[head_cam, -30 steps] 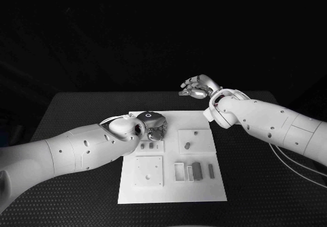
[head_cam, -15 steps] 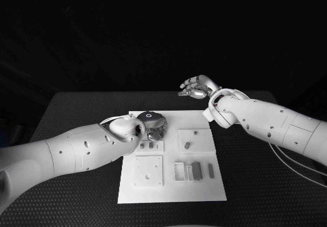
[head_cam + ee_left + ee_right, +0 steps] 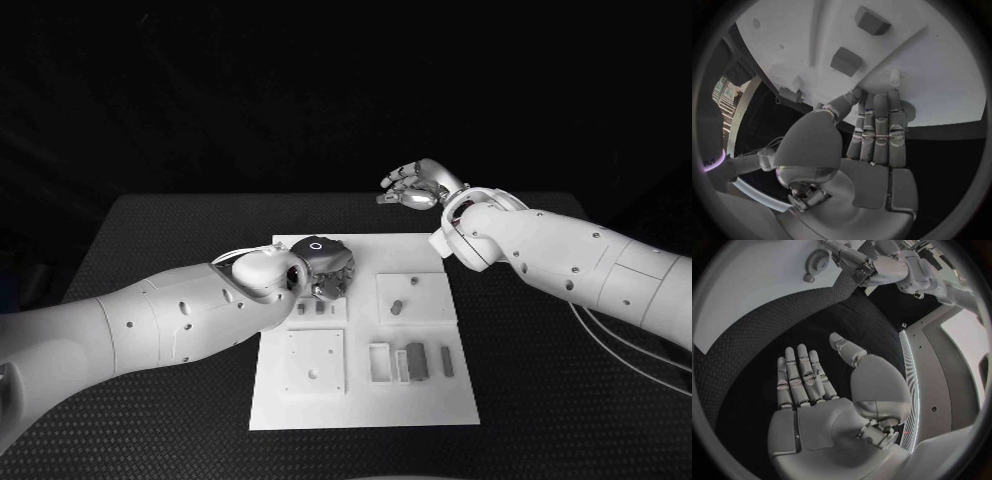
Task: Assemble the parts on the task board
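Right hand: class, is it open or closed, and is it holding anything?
Open. The right hand holds nothing, its fingers straight above the black table.

Black table under the work

A black table (image 3: pixel 159 240) with a finely dotted, woven-looking mat surface spreads across the head view, its far edge meeting a dark backdrop. The same dotted black surface (image 3: pixel 767 330) shows in the right wrist view, curving under the fisheye.
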Tool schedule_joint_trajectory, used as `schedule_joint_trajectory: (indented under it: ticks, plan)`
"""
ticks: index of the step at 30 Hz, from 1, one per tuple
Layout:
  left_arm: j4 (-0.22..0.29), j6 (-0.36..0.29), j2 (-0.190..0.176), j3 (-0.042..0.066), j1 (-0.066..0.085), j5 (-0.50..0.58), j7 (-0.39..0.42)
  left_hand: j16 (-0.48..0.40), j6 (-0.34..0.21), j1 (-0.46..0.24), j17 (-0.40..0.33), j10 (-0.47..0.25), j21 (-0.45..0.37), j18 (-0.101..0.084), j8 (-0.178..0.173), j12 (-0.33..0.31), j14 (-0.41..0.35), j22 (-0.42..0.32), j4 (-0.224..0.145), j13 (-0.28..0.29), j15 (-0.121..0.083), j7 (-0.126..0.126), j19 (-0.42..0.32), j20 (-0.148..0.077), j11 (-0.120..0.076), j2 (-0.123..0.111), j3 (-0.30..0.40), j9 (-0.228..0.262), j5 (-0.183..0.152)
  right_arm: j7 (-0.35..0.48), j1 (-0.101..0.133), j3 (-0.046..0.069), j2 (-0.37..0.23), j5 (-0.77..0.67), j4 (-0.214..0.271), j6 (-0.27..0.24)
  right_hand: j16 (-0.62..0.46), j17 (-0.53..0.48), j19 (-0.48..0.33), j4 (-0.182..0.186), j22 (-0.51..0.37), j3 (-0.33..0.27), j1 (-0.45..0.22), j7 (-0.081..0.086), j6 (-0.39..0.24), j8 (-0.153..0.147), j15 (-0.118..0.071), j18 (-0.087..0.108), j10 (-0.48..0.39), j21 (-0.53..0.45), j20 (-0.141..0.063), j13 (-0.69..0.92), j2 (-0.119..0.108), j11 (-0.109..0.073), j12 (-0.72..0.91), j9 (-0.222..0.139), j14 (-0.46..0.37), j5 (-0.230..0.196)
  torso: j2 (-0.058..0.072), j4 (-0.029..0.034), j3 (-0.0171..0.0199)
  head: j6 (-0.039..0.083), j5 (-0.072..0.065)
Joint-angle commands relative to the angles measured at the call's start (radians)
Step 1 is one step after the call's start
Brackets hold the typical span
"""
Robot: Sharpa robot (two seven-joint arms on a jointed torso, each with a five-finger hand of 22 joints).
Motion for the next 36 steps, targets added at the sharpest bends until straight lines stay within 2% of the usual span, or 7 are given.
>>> schedule_joint_trajectory:
  ticks: [1,8,14,16,19,27,36]
  plan:
    - [0.002,0.026,-0.006,-0.007,-0.011,0.030,0.025,0.008,0.011,0.007,0.002,0.011,0.004,0.010,0.006,0.007,0.009,0.003,0.000,0.003,-0.001,0.001,0.010,0.000,-0.001,0.008,0.009,0.002,-0.005,0.003,0.000,0.000,0.001,0.000,0.000,0.013,-0.005,-0.002,0.007,0.004,0.002,-0.003,-0.007,0.033,-0.005,0.003,0.003,-0.006,0.005,-0.004,0.003,-0.001,0.005,0.000,-0.007,-0.002,0.004,-0.004,0.000,-0.0006,0.0004,0.002,0.001]
    - [0.009,-0.004,-0.027,-0.005,-0.012,0.084,0.036,0.007,0.016,0.007,0.000,0.014,0.002,0.008,0.008,0.006,0.009,0.005,0.000,0.006,-0.003,-0.001,0.009,-0.001,-0.002,0.010,0.016,0.002,-0.005,0.004,0.000,0.000,0.000,0.000,-0.001,0.011,-0.006,-0.002,0.007,0.005,0.002,-0.004,-0.008,0.033,-0.005,0.004,0.004,-0.006,0.005,-0.005,0.003,-0.003,0.005,0.000,-0.007,-0.002,0.004,-0.004,0.000,-0.0007,0.0005,0.004,0.000]
    - [0.025,-0.024,-0.053,0.005,-0.011,0.106,0.043,0.012,0.018,0.002,0.002,0.016,0.003,0.008,0.008,0.004,0.015,0.008,0.001,0.008,-0.005,-0.001,0.016,-0.004,-0.003,0.011,0.019,0.001,-0.005,0.004,0.000,0.000,-0.004,0.000,-0.001,0.008,-0.007,-0.003,0.007,0.005,0.003,-0.004,-0.008,0.033,-0.006,0.004,0.004,-0.006,0.005,-0.006,0.003,-0.006,0.004,0.000,-0.008,-0.003,0.003,-0.004,-0.001,0.0003,0.0006,0.006,-0.004]
    - [0.029,-0.031,-0.057,0.022,-0.011,0.116,0.045,0.014,0.019,0.001,0.002,0.017,0.003,0.008,0.008,0.003,0.017,0.009,0.002,0.009,-0.006,-0.002,0.019,-0.005,-0.004,0.012,0.020,0.001,-0.005,0.005,0.000,0.000,-0.005,0.000,-0.001,0.008,-0.007,-0.003,0.006,0.005,0.003,-0.004,-0.008,0.033,-0.006,0.004,0.004,-0.006,0.004,-0.006,0.003,-0.007,0.004,0.001,-0.008,-0.004,0.003,-0.004,-0.001,0.0010,0.0008,0.007,-0.004]
    - [0.037,-0.034,-0.063,0.035,-0.011,0.122,0.047,0.016,0.020,-0.001,0.002,0.019,0.004,0.008,0.008,0.003,0.020,0.010,0.003,0.011,-0.007,-0.002,0.022,-0.007,-0.005,0.013,0.021,0.000,-0.005,0.005,0.000,0.000,-0.003,0.000,-0.004,0.008,-0.007,-0.003,0.006,0.005,0.003,-0.004,-0.008,0.033,-0.006,0.004,0.004,-0.006,0.004,-0.007,0.003,-0.007,0.004,0.001,-0.008,-0.004,0.003,-0.004,0.000,0.0012,0.0006,0.009,-0.004]
    - [0.088,-0.015,-0.097,0.093,-0.010,0.155,0.037,0.016,0.022,-0.005,0.002,0.019,0.004,0.008,0.009,0.002,0.022,0.012,0.004,0.012,-0.008,-0.003,0.025,-0.007,-0.005,0.014,0.021,0.000,-0.005,0.005,-0.001,-0.001,-0.004,0.000,-0.006,0.008,-0.008,-0.004,0.006,0.006,0.003,-0.004,-0.008,0.033,-0.006,0.005,0.004,-0.006,0.004,-0.007,0.003,-0.009,0.004,0.001,-0.009,-0.005,0.002,-0.004,-0.001,0.0036,-0.0006,0.011,0.000]
    - [0.120,-0.010,-0.136,0.116,-0.004,0.163,0.025,0.016,0.021,-0.006,0.002,0.019,0.003,0.007,0.008,0.000,0.021,0.012,0.003,0.012,-0.007,-0.002,0.025,-0.008,-0.005,0.013,0.022,0.000,-0.005,0.005,-0.002,-0.002,-0.003,0.000,-0.009,0.010,-0.009,-0.004,0.006,0.006,0.004,-0.005,-0.007,0.033,-0.007,0.005,0.005,-0.006,0.003,-0.008,0.003,-0.011,0.004,0.001,-0.009,-0.006,0.001,-0.004,-0.001,0.0028,-0.0006,0.015,0.006]
